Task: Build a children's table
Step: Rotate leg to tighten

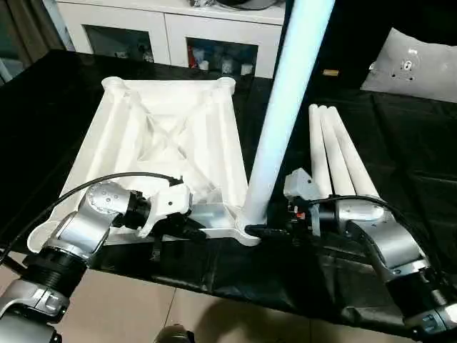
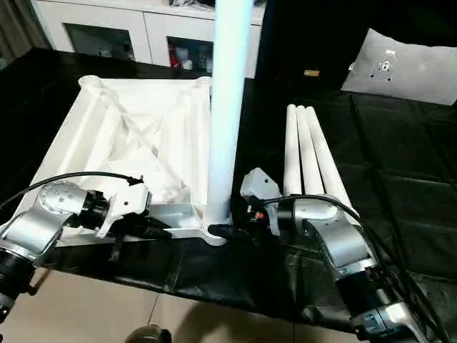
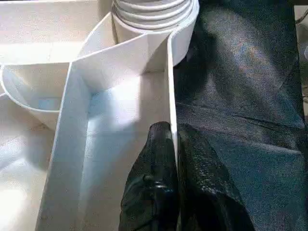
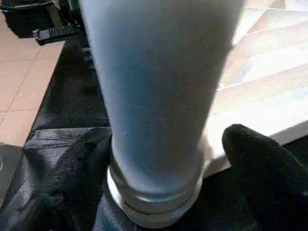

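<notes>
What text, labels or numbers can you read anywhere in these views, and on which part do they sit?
No readable text.
tabletop: plain white ribbed plastic, no marking seen.
upright leg and spare legs: plain white.
grey panel: holes and fittings, no legible print.
small tan tag on the black cloth: too small to read.
cabinet: items behind the glass are too blurred to read.

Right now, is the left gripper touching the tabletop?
Touching. The left wrist view shows the left gripper shut on the tabletop edge wall, one black finger pressed against each side of that thin wall.
</notes>
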Available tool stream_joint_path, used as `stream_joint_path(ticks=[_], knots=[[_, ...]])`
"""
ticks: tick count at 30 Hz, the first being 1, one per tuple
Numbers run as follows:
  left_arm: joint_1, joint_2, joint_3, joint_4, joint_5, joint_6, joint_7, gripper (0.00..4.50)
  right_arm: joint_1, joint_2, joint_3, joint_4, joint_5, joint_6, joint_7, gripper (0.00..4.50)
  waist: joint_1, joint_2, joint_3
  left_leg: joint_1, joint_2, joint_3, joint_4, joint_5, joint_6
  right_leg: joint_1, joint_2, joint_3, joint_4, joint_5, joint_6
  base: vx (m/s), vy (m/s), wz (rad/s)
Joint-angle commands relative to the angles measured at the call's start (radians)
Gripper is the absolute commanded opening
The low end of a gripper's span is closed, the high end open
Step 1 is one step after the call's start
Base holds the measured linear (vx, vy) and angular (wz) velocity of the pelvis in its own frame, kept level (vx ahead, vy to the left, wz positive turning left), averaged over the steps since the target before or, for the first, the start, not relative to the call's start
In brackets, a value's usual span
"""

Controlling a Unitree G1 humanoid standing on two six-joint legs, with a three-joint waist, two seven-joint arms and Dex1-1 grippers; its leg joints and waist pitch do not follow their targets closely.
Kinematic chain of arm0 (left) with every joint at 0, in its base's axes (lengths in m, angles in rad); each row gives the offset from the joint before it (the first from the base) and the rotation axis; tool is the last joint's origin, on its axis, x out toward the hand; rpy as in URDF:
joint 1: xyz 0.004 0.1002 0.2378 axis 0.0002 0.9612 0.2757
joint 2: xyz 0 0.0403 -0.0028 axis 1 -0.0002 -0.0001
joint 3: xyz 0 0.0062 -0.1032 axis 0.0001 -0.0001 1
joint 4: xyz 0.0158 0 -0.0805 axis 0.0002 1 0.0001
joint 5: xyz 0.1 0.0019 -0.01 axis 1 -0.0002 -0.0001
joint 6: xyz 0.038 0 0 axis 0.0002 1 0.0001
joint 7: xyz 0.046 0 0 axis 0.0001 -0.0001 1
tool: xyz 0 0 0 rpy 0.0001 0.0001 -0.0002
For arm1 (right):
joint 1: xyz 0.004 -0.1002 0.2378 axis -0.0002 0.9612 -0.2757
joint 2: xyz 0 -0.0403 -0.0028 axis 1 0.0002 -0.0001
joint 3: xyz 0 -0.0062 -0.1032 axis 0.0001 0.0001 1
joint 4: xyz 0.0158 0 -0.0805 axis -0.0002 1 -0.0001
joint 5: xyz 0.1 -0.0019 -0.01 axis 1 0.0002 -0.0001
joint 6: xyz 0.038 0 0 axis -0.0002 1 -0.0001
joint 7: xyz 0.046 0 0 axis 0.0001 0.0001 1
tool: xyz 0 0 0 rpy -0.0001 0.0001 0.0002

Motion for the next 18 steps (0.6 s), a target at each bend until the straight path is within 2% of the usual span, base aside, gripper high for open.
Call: stream_joint_path(ticks=[1,3,11,14,18], knots=[[-0.007,-0.007,-0.049,-0.032,-0.003,-0.023,-0.056,0.00,-0.023,-0.004,0.004,0.024,-0.003,-0.013,0.022,3.61,-0.004,0.001,-0.060,0.022,0.029,-0.001,-0.065,-0.160,0.033,0.042,-0.059,0.022,-0.060,0.007,-0.253,0.000,0.000,0.00],[-0.009,-0.010,-0.048,-0.028,0.002,-0.028,-0.063,0.00,-0.033,-0.002,0.012,0.045,0.003,-0.021,0.053,3.38,-0.005,-0.002,-0.057,0.022,0.030,0.000,-0.066,-0.169,0.032,0.040,-0.059,0.023,-0.063,-0.010,-0.253,0.000,0.000,0.00],[-0.019,-0.008,-0.049,-0.016,0.008,-0.031,-0.074,0.00,-0.048,0.001,0.024,0.075,0.006,-0.030,0.100,2.77,-0.004,0.001,-0.055,0.022,0.032,-0.001,-0.069,-0.180,0.030,0.039,-0.060,0.021,-0.064,-0.032,-0.253,0.000,0.000,0.00],[-0.017,-0.005,-0.047,-0.020,0.002,-0.022,-0.081,0.00,-0.040,-0.003,0.032,0.075,0.010,-0.021,0.127,2.67,-0.004,0.001,-0.052,0.022,0.032,-0.001,-0.070,-0.189,0.028,0.037,-0.061,0.021,-0.066,-0.043,-0.249,0.000,0.000,0.00],[-0.013,-0.002,-0.041,-0.022,-0.004,-0.013,-0.084,0.00,-0.027,0.001,0.030,0.066,0.017,-0.004,0.138,2.63,-0.006,0.009,-0.042,0.022,0.032,-0.003,-0.076,-0.226,0.020,0.033,-0.059,0.022,-0.071,-0.065,-0.247,0.000,0.000,0.00]])
